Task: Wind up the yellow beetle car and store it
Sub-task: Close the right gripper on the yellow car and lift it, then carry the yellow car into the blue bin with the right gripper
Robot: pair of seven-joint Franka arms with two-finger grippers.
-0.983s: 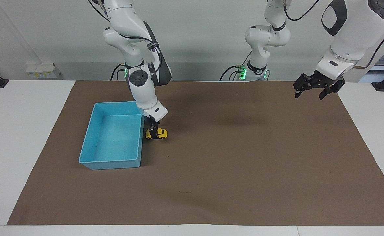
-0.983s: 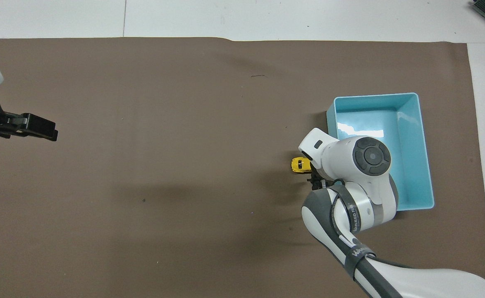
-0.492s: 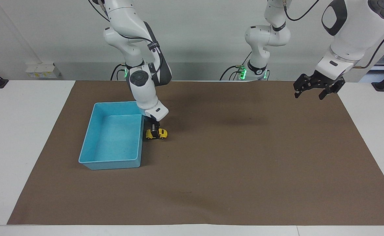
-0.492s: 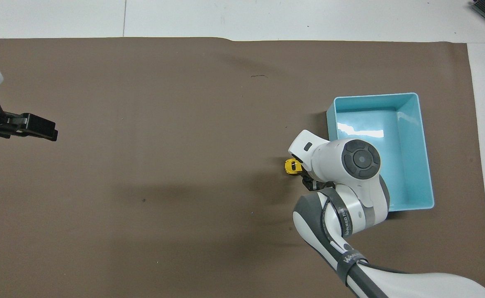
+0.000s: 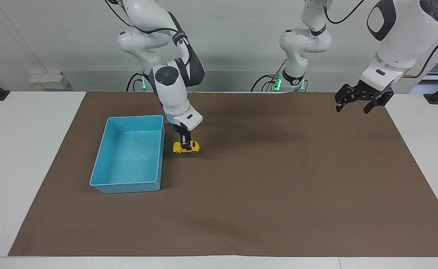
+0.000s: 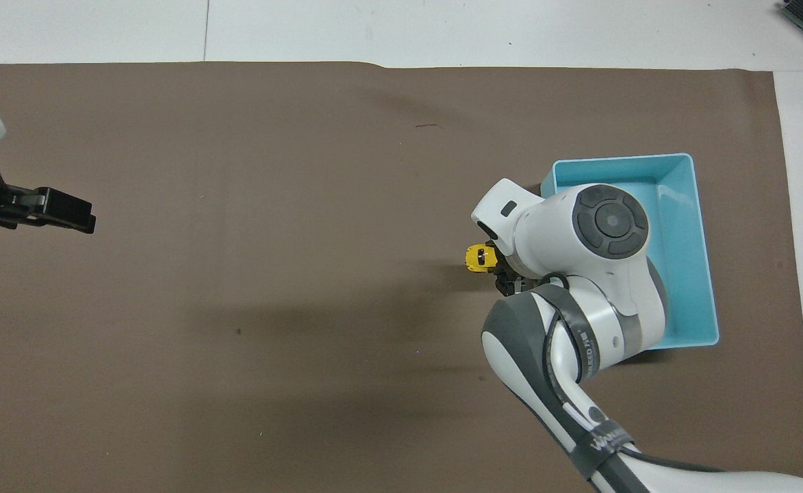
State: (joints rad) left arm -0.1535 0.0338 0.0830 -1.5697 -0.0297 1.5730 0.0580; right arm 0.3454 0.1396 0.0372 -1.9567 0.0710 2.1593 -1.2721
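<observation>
— Where's the yellow beetle car (image 5: 186,147)?
— In the air beside the blue bin (image 5: 103,162); right gripper (image 5: 183,143) pinches it, arm hiding its rear overhead.
— The left gripper (image 5: 357,101)?
— Waiting, fingers spread; cut off overhead.

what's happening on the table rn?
The right arm's claw has the yellow beetle car, gripping it above the brown mat beside the light blue bin, on the bin's left-arm side. The bin holds nothing, so the car is not stored yet. The left arm waits, its claw open in the air over its own end of the mat.
</observation>
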